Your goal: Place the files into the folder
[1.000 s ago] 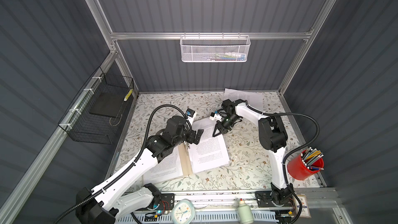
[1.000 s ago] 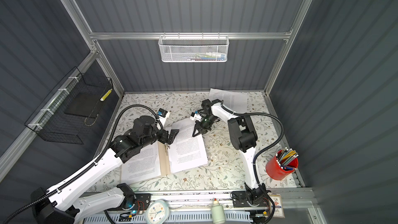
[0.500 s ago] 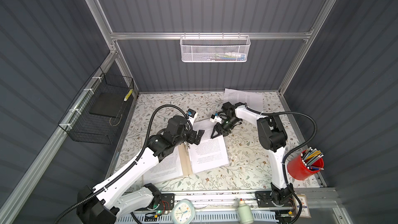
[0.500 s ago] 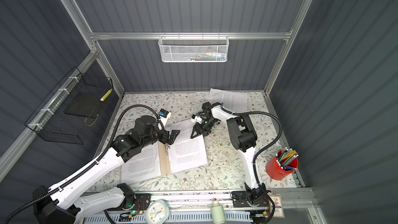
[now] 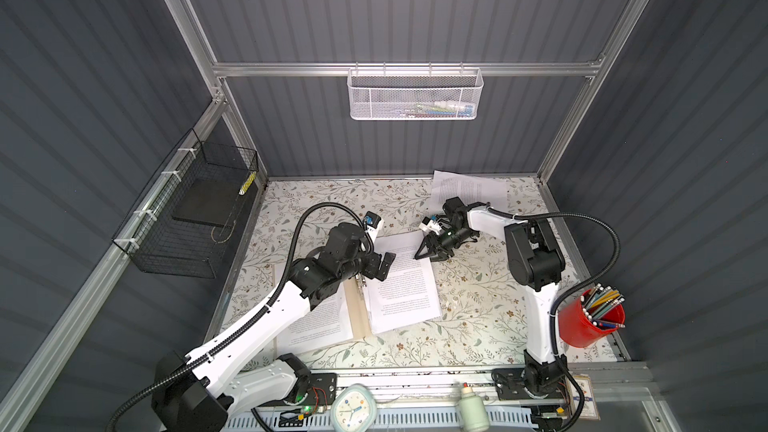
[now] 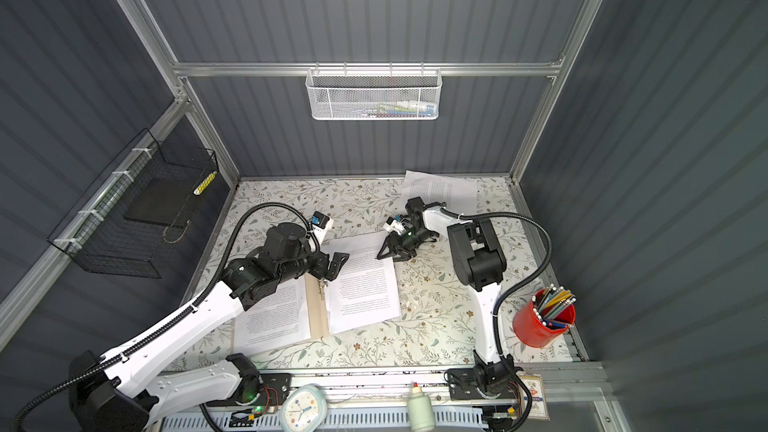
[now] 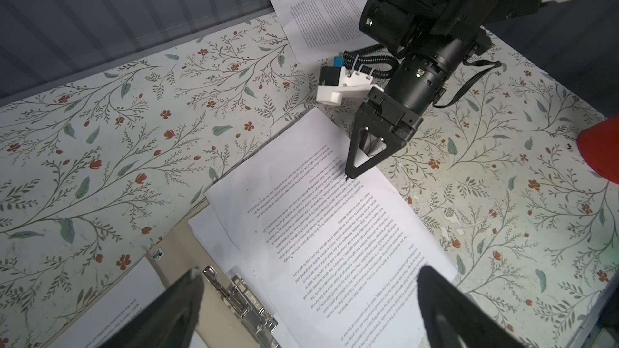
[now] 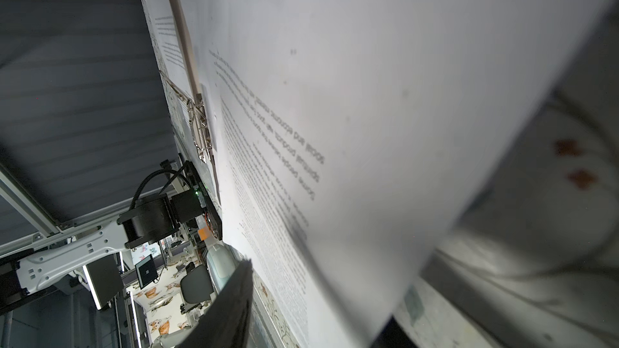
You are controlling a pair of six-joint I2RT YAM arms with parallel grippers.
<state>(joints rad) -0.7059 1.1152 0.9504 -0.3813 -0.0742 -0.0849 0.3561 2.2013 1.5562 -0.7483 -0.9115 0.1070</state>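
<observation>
Progress: we judge the task partly done. The folder [image 5: 358, 305] lies open near the front left corner of the table [image 5: 478, 326], with its clip [image 7: 241, 296] along the spine. Most of the files [image 6: 361, 284] are already on it. A left sheet [image 5: 320, 322] lies flat on the left half, and there are more sheets on the right half. The top sheet [image 5: 405, 288] there is skewed, and its far corner runs past the folder's far edge onto the table. A loose sheet [image 5: 469, 191] lies well apart in the far right corner, against the back edge. In our judgement, what remains is to square the top sheet, bring in the loose sheet and close the cover.

Right gripper [image 5: 426, 253]: its tips rest on the far corner of the top sheet. In the right wrist view its fingers [image 8: 234, 296] stand partly apart with the sheet across the gap. We see no clamp on the paper. We cannot tell whether a finger lies under its edge.

Left gripper [image 5: 380, 265]: its jaws are wide and hold nothing. It hovers over the far end of the spine. In the left wrist view one finger stands on the clip side, and the other is out over the top sheet.
</observation>
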